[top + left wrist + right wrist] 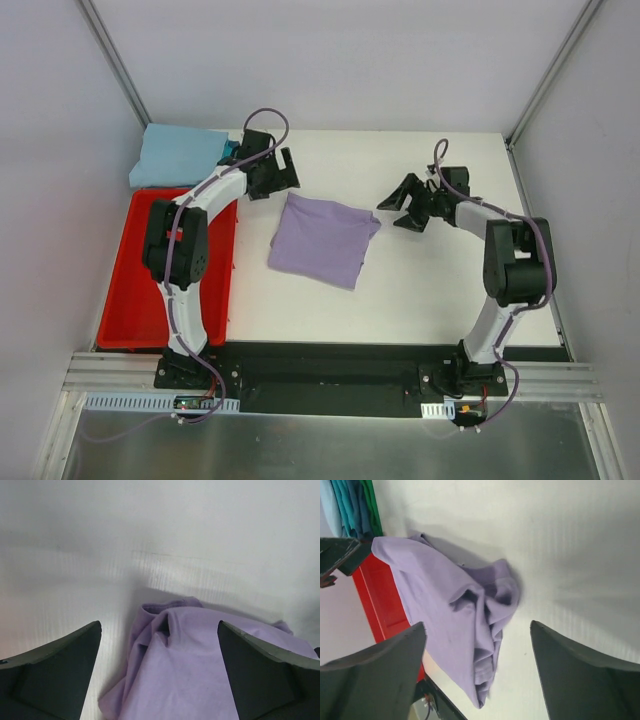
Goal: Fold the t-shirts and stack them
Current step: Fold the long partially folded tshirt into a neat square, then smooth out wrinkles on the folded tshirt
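Observation:
A lavender t-shirt (320, 240), folded into a rough rectangle, lies mid-table. Its far left corner shows bunched between the fingers in the left wrist view (200, 670). Its rumpled right edge shows in the right wrist view (445, 595). My left gripper (285, 175) hovers open just beyond that far left corner, holding nothing (159, 625). My right gripper (398, 210) stands open just right of the shirt's far right corner, also empty (477, 625). A stack of folded t-shirts (175, 157), light blue on top, rests at the far left. Its light blue, teal and green edges (352, 505) show.
A red bin (125, 290) sits at the left edge of the table, beside the left arm; its wall (380, 600) shows past the shirt. White walls enclose the table on three sides. Bare white table surface (430, 280) lies right of the shirt.

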